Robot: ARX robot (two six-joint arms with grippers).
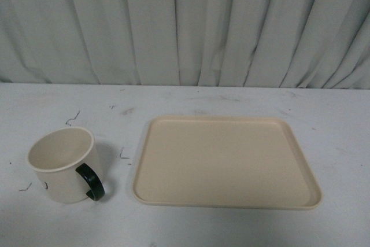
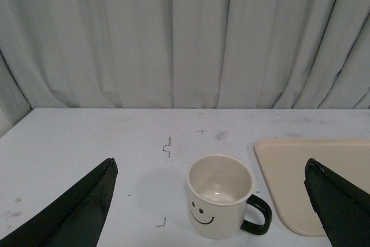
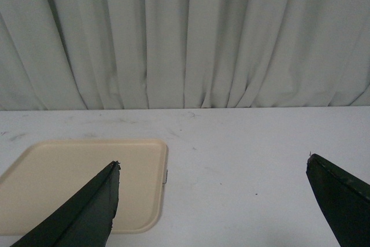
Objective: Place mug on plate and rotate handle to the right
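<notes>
Beside the plate (image 1: 225,163), the mug (image 1: 60,166) stands, smiley (image 2: 202,217) hidden from front view.

Backed across the full width by a pale grey-white curtain (image 1: 185,27), hanging in deep vertical folds down to the rear edge of a white worktop (image 1: 231,99). Scuffed here and there with small dark marks (image 1: 72,118) and faint grey smudges. Lit softly and evenly.

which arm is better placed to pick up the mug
Left. The mug sits left of the plate, straight ahead of the open left gripper; the right gripper faces only the plate.
</notes>
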